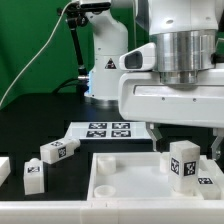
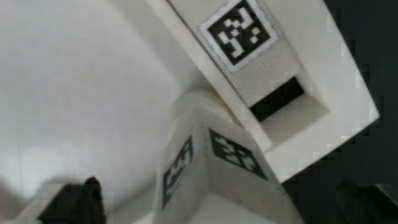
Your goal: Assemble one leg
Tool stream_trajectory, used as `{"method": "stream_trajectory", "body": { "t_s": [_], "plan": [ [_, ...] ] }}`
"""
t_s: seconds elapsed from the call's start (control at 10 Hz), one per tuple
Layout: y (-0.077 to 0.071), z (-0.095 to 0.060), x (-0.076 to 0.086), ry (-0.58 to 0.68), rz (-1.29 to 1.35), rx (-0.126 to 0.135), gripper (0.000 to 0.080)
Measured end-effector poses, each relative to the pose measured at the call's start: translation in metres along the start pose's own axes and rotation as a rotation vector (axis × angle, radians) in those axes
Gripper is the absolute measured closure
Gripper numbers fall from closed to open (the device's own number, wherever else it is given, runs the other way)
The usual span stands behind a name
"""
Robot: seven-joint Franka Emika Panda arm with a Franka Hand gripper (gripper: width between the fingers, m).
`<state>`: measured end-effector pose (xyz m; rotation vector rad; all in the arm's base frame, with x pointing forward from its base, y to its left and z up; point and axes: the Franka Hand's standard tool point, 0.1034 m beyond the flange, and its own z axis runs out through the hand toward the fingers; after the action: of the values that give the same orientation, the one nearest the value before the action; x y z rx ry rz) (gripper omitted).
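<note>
A leg (image 1: pixel 185 163), a small white block with a black-and-white tag, stands upright at a corner of the large white square piece (image 1: pixel 120 182) on the exterior view's right. My gripper (image 1: pixel 187 148) hangs over it with a finger on each side, and small gaps show between the fingers (image 1: pixel 158 140) and the leg. In the wrist view the leg (image 2: pixel 222 165) sits between the dark fingertips (image 2: pixel 71 202), apart from the one finger that shows clearly. The gripper (image 2: pixel 214 208) looks open. Behind the leg are the square piece's white face (image 2: pixel 89 90) and its tagged edge (image 2: pixel 240 35).
Three more legs lie on the black table at the exterior view's left (image 1: pixel 58 150), (image 1: pixel 32 177), (image 1: pixel 4 168). The marker board (image 1: pixel 108 130) lies behind the square piece. The robot's base (image 1: pixel 105 60) stands at the back, before a green curtain.
</note>
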<state>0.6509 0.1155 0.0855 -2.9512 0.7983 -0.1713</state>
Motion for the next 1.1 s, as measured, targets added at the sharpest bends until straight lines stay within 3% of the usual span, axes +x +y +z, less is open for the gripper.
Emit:
{"method": "stream_trajectory", "body": {
  "t_s": [0.6,0.7,0.8,0.9,1.0,1.1],
  "plan": [
    [0.0022,-0.0005,0.0031,0.009,-0.524,-0.001,0.0150],
    [0.0014,-0.0006,0.0027,0.011,-0.551,-0.005,0.0264],
    [0.0018,-0.0004,0.0029,0.011,-0.552,-0.005,0.0264],
    [0.0020,-0.0003,0.0031,0.011,-0.551,-0.005,0.0439],
    [0.0020,-0.0004,0.0031,0.011,-0.551,-0.005,0.0518],
    [0.0020,-0.0004,0.0031,0.011,-0.541,-0.005,0.0518]
  ]
}}
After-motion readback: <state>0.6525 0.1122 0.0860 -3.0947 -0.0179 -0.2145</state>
